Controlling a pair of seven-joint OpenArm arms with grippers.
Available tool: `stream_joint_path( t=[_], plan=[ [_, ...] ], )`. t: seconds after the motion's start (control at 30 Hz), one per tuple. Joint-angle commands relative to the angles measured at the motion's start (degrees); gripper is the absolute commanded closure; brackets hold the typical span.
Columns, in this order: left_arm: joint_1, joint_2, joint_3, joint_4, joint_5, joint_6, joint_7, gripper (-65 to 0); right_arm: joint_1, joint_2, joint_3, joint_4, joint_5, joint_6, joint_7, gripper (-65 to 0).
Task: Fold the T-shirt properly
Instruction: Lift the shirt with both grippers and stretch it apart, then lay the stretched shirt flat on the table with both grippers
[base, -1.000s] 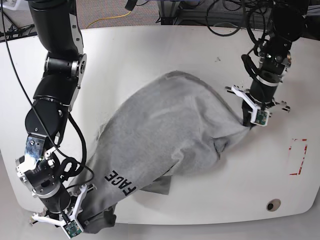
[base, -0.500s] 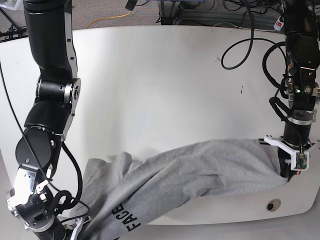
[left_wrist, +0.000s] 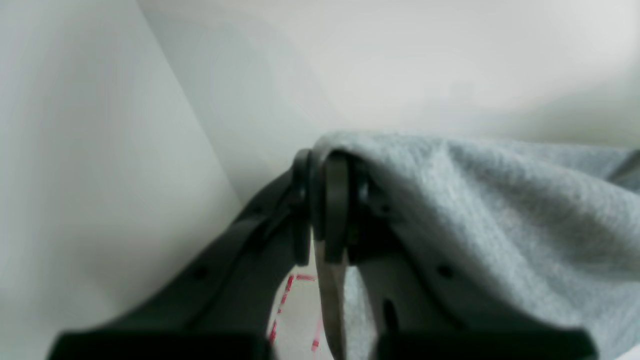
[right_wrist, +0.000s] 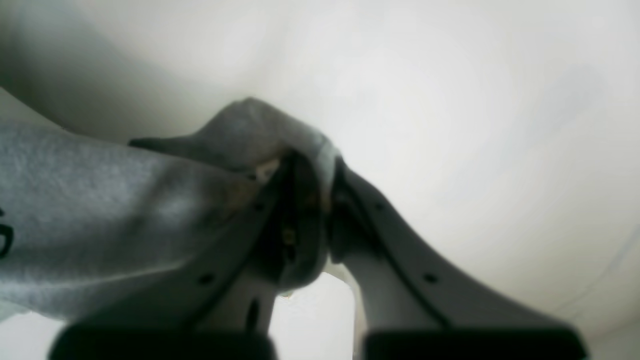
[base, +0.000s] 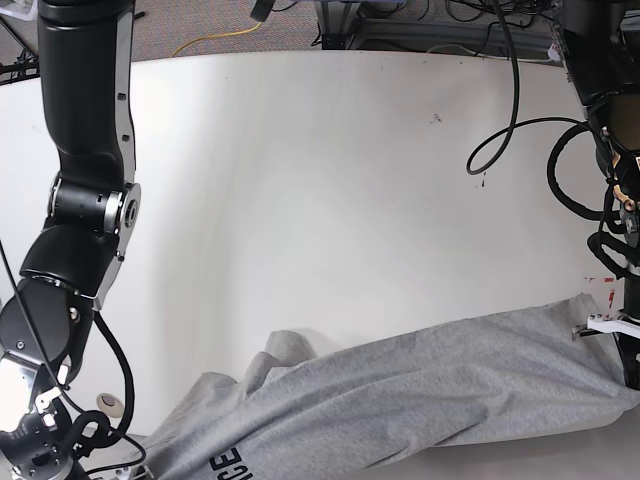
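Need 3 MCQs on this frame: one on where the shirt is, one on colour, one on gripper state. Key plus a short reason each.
1. Where in relation to the white table is the heather-grey cotton T-shirt?
A. along the far edge
B. in the air above it
C. bunched at the centre

2. What colour is the lettering on the shirt?
A. black
B. red
C. white

3. What state is the left gripper in?
A. open above the cloth
B. shut on nothing
C. shut on the T-shirt

Key:
1 B: the base view shows the cloth stretched in the air between the grippers, with the tabletop bare.
2 A: dark block letters show on the grey fabric at the bottom of the base view.
3 C: in the left wrist view the jaws stand together with grey fabric pinched at the tips; the right gripper clamps cloth likewise.
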Motion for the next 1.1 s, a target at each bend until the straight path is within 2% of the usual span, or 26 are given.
stream_joint_path(
  t=[0.0, 0.2, 0.33, 0.43, 0.57, 0.7, 0.9, 1.07],
  plan=[
    [-0.83, -0.81, -0.45, 0.77, 0.1, 0.13, -0.52, 0.0, 0.32, 1.22, 0.39, 0.87, 0.18, -0.59, 1.11, 0.0],
    [4.53, -0.37, -2.38, 0.68, 0.1, 0.13, -0.52, 0.0, -7.16, 1.4, 7.6, 2.98, 0.27, -0.15, -0.12, 0.0],
    [9.1, 1.56, -3.87, 0.68, 0.01, -0.05, -0.52, 0.0, -13.84, 1.58, 10.59, 6.14, 0.36, -0.06, -0.73, 0.0],
    [12.71, 2.53, -5.55, 0.68, 0.01, -2.77, -0.52, 0.0, -19.38, 1.31, 12.35, 9.39, 0.36, -0.06, -0.73, 0.0],
    [16.93, 6.84, -9.5, 0.68, 0.36, -7.35, -0.52, 0.0, -27.64, 0.96, 14.19, 13.09, 0.53, -0.06, -0.82, 0.0],
    [21.23, 8.68, -11.79, 0.68, 0.36, -10.42, -0.52, 0.0, -35.02, -0.53, 17.36, 16.43, 3.08, -0.06, -1.26, 0.0],
    [28.27, 8.95, -12.31, 0.68, 0.36, -11.57, -0.52, 0.0, -44.96, -0.89, 21.66, 21.35, 7.13, -0.06, -4.95, 0.0],
    [33.81, 8.95, -12.58, 0.68, 0.28, -11.57, -0.52, 0.0, -52.52, -0.97, 24.65, 23.11, 11.0, -0.41, -5.3, 0.0]
  ],
)
